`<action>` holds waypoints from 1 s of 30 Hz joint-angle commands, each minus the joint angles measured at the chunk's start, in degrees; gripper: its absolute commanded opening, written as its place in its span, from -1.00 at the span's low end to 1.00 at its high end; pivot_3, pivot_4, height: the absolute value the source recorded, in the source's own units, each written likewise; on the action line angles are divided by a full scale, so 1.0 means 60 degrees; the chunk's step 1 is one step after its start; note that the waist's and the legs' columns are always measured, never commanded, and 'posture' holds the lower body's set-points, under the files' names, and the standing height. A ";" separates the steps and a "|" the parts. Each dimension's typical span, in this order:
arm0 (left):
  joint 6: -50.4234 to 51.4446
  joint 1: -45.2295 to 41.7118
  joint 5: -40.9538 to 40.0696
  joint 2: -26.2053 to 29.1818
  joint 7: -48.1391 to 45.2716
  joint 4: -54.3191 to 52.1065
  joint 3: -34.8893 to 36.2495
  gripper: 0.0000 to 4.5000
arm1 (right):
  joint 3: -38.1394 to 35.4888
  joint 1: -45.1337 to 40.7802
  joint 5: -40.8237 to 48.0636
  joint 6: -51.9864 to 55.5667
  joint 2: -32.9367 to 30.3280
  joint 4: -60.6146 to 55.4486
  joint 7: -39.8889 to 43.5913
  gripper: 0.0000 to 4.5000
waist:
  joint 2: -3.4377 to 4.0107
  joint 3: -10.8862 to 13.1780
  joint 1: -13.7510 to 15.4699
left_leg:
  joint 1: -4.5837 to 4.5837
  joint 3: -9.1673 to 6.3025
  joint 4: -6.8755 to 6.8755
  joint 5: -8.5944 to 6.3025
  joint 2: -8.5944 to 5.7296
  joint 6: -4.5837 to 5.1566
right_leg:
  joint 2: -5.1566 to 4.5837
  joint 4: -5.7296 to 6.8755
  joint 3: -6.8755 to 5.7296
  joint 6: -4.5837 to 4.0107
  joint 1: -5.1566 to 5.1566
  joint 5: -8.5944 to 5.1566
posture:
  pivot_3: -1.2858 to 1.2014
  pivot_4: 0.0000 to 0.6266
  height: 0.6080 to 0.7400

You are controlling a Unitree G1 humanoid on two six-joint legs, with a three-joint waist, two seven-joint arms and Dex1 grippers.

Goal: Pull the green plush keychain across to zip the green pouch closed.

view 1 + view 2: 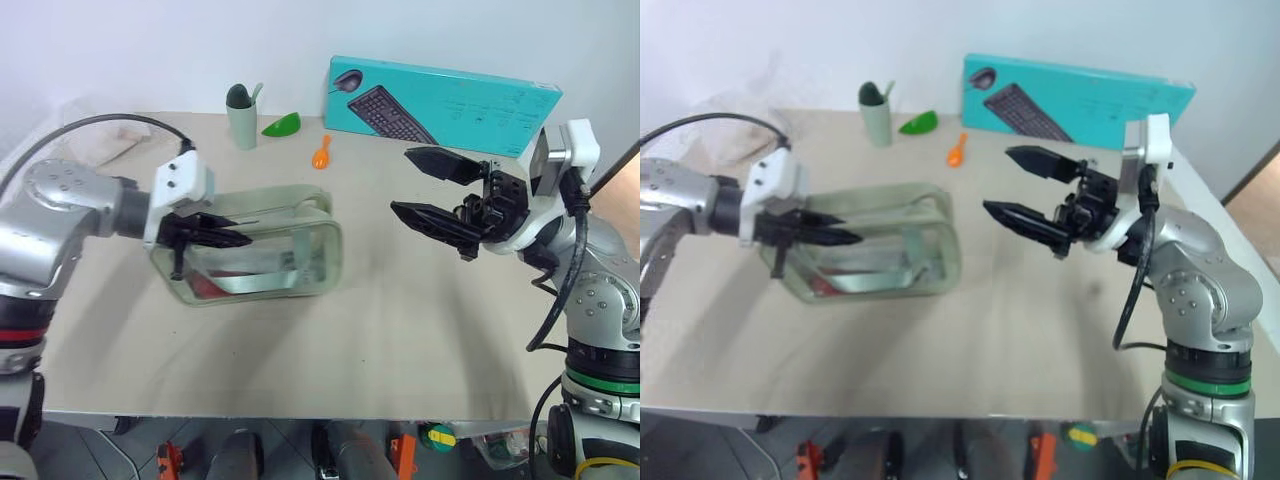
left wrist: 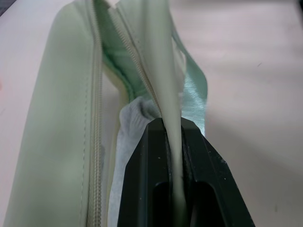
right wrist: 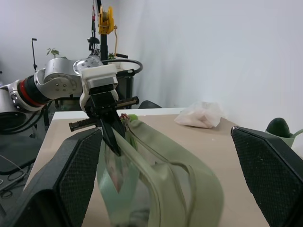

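Observation:
The green pouch (image 1: 270, 245), pale sage with a clear window and a red item inside, hangs tilted just above the tan table (image 1: 400, 330). My left gripper (image 1: 240, 238) is shut on its top edge. In the left wrist view a pale fabric band by the open zipper (image 2: 135, 61) is pinched between the black fingers (image 2: 142, 179). A lime-green and pink bit, probably the green plush keychain (image 3: 129, 117), peeks out behind that gripper. To the pouch's right my right gripper (image 1: 400, 180) is open and points at it, apart from it.
A teal keyboard box (image 1: 440, 100) stands at the back of the table. Beside it are a grey-green cup (image 1: 241, 118), a glossy green leaf shape (image 1: 282, 124) and a small orange object (image 1: 321, 152). A crumpled white bag (image 1: 735, 125) lies at the back left.

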 commanded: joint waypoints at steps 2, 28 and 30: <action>-0.0282 -0.0539 0.0175 -0.0370 -0.0122 0.0115 -0.0252 -0.98 | -0.0010 0.0003 0.0065 -0.0149 0.0002 -0.0489 -0.0095 1.00 | 0.0001 0.0000 -0.0010 | 0.0000 -0.0003 0.0000 -0.0001 0.0000 0.0001 | 0.0001 0.0000 0.0004 0.0000 -0.0002 0.0000 | 0.03 -0.52 1.00; 0.1002 0.1915 -0.2092 -0.0945 0.2410 0.0823 0.4687 0.23 | 0.1814 0.0070 -0.2327 -0.0861 -0.0235 0.0195 0.0252 1.00 | 0.0017 -0.0007 -0.0216 | 0.0033 -0.0029 -0.0023 0.0014 0.0040 0.0020 | 0.0019 0.0001 0.0022 0.0006 0.0012 0.0005 | 0.03 -0.52 1.00; 0.1429 0.2800 -0.2548 -0.0887 0.2597 0.0227 0.5054 0.23 | 0.1818 -0.0020 -0.2364 -0.0897 -0.0202 0.0309 0.0347 1.00 | 0.0013 -0.0005 -0.0210 | 0.0022 -0.0030 -0.0020 0.0016 0.0044 0.0015 | 0.0011 0.0001 0.0016 0.0006 0.0008 0.0004 | 0.03 -0.52 1.00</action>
